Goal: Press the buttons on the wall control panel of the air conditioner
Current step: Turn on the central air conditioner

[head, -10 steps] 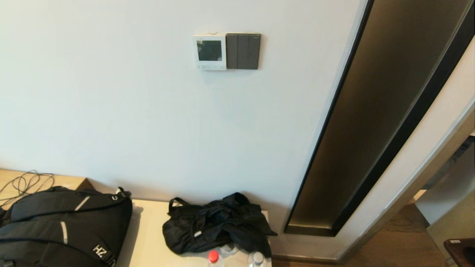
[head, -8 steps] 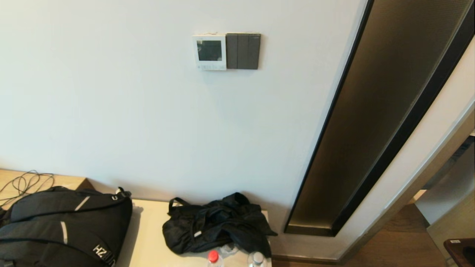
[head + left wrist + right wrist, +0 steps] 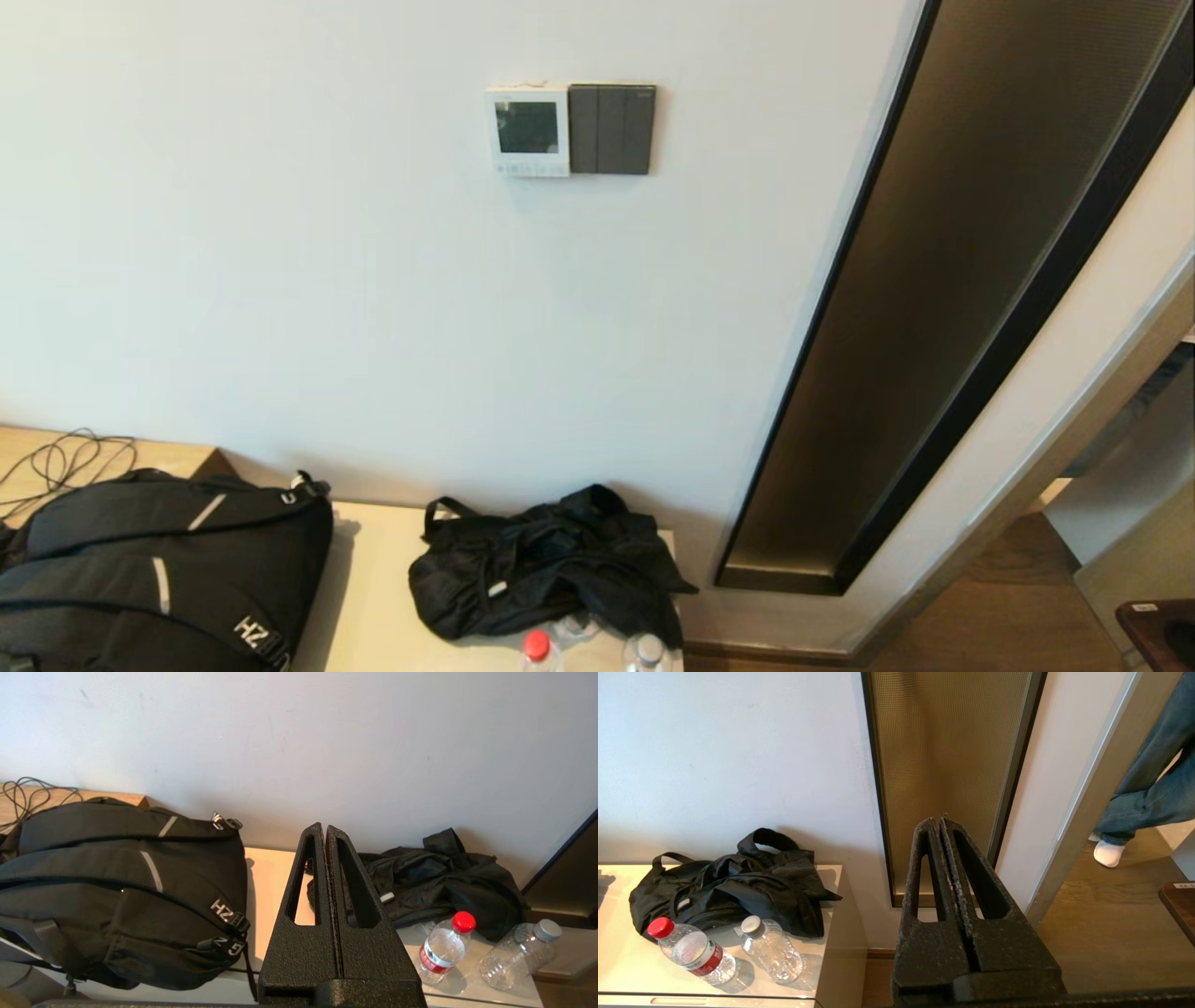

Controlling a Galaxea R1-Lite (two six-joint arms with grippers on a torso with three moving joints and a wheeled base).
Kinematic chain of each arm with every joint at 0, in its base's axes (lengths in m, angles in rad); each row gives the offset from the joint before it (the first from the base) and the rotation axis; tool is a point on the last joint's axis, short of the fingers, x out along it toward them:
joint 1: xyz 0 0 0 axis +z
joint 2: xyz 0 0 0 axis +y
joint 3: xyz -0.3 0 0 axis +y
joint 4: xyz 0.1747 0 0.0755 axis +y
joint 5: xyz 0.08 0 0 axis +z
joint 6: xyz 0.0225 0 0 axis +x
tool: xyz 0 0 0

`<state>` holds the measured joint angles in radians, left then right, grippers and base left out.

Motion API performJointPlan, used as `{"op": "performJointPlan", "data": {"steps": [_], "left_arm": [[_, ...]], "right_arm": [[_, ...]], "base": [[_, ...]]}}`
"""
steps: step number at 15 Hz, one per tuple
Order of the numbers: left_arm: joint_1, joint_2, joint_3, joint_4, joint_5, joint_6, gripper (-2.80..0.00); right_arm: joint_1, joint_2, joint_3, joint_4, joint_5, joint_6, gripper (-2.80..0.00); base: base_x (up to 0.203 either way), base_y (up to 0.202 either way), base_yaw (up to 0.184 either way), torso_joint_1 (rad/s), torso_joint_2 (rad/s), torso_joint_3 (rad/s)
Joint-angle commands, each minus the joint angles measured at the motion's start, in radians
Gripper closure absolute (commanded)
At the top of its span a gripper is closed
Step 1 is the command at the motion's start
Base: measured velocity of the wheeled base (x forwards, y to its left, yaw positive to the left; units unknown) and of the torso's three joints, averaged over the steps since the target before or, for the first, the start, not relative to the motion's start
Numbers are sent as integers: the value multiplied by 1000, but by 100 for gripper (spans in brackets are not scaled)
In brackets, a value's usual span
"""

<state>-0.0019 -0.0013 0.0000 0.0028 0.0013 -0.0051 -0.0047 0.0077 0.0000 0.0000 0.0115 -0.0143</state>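
The air conditioner's wall control panel [image 3: 527, 131] is a small white square with a dark screen, high on the white wall in the head view. Its row of tiny pale buttons [image 3: 527, 169] runs along the bottom strip. Neither arm shows in the head view. My left gripper [image 3: 325, 828] is shut and empty, low, over a cream cabinet far below the panel. My right gripper [image 3: 937, 821] is shut and empty, low, before a tall gold mesh wall panel. The control panel is out of both wrist views.
A dark grey three-switch plate [image 3: 611, 129] touches the panel's right side. A black backpack [image 3: 159, 569], a black bag [image 3: 546, 560] and two plastic bottles [image 3: 698, 952] lie on the cream cabinet [image 3: 373, 597]. A tall gold mesh panel [image 3: 943, 280] and a person's legs [image 3: 1148, 788] are right.
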Motion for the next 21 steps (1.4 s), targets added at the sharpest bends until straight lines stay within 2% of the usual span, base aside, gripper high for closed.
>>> {"op": "performJointPlan", "data": {"steps": [1, 12, 14, 17, 21], "left_arm": [[0, 0, 0, 0, 2, 2, 0], [0, 0, -26, 2, 1, 14, 0], [0, 15, -134, 25, -14, 7, 0], [-2, 165, -258, 28, -51, 3, 0], [-29, 455, -408, -102, -69, 0, 0]], "right_arm": [[0, 2, 0, -1, -1, -1, 0], [0, 2, 0, 0, 1, -1, 0], [0, 2, 0, 0, 1, -1, 0], [0, 2, 0, -2, 1, -1, 0], [0, 2, 0, 0, 1, -1, 0]], "base": [[0, 0, 0, 0, 0, 0], [0, 0, 0, 0, 0, 0], [0, 0, 0, 0, 0, 0], [0, 0, 0, 0, 0, 0], [0, 0, 0, 0, 0, 0]]}}
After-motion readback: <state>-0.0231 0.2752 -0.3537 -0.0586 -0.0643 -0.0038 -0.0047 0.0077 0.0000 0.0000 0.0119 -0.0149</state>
